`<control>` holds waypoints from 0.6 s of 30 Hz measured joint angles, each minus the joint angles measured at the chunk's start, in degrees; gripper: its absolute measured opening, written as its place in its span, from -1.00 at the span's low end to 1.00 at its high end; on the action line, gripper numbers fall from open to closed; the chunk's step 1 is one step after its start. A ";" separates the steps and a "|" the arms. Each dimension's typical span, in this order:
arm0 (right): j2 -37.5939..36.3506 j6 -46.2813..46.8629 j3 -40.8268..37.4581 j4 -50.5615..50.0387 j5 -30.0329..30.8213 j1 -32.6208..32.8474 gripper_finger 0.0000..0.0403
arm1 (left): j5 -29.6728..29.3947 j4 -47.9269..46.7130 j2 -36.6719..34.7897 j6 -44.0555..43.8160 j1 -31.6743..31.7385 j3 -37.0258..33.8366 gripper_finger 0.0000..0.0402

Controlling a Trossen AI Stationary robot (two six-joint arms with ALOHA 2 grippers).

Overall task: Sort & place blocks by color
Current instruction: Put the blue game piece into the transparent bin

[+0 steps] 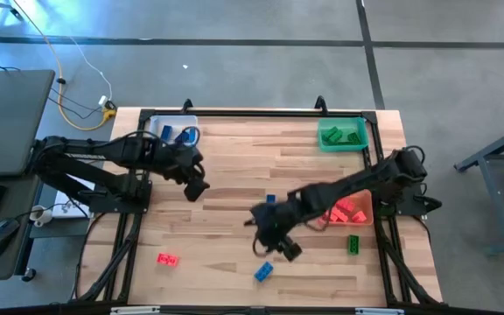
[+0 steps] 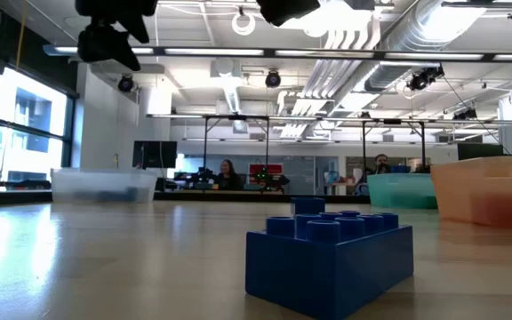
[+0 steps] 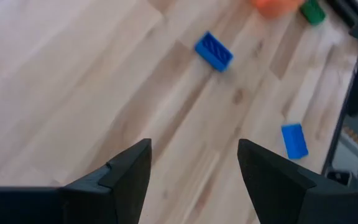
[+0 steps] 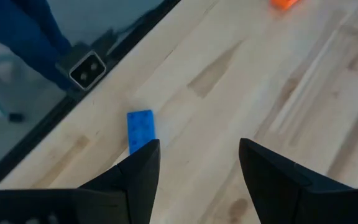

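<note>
Both grippers hang open above the wooden table [image 1: 234, 166] and touch nothing. My right gripper [image 1: 274, 236] [image 4: 197, 168] is over the table's middle, near a blue block [image 1: 263, 272] [image 4: 141, 129] that lies flat by the near edge. A second blue block [image 1: 270, 199] [image 3: 214, 51] lies just beyond it. My left gripper [image 1: 195, 184] [image 3: 194, 174] hovers left of centre. A red block [image 1: 167, 259] lies near the front left. A green block [image 1: 353, 244] sits beside the orange bin [image 1: 363, 203]. In the low view the near blue block [image 2: 332, 258] fills the foreground.
A clear bin [image 1: 175, 131] with blue blocks stands at the far left corner, and a green bin [image 1: 342, 136] with green blocks at the far right. The orange bin at the right edge holds red blocks. A black frame rims the table. People sit in the room beyond the table.
</note>
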 joint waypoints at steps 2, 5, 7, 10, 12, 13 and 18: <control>1.61 0.23 0.00 0.14 2.43 1.83 0.03 | -0.35 -0.64 0.00 -0.61 -2.28 0.00 0.12; 4.24 3.20 -0.04 1.09 4.37 3.88 0.03 | -0.51 -0.75 0.00 -0.90 -5.36 0.00 0.12; 5.70 4.99 -0.04 2.91 4.38 4.92 0.03 | -0.61 -0.76 0.00 -2.00 -7.07 0.00 0.12; 7.77 6.22 -0.04 4.55 4.34 6.21 0.03 | -0.63 -0.77 0.00 -3.83 -9.22 0.00 0.12; 8.81 6.55 -0.04 5.27 4.35 6.93 0.03 | -0.66 -0.77 0.00 -3.97 -10.49 0.00 0.12; 9.14 6.91 -0.04 5.46 4.33 7.25 0.03 | -0.77 -0.77 0.00 -4.27 -11.08 0.00 0.12; 11.53 7.43 -0.04 5.52 4.51 8.76 0.03 | -2.78 -0.76 0.00 -5.49 -13.35 0.00 0.12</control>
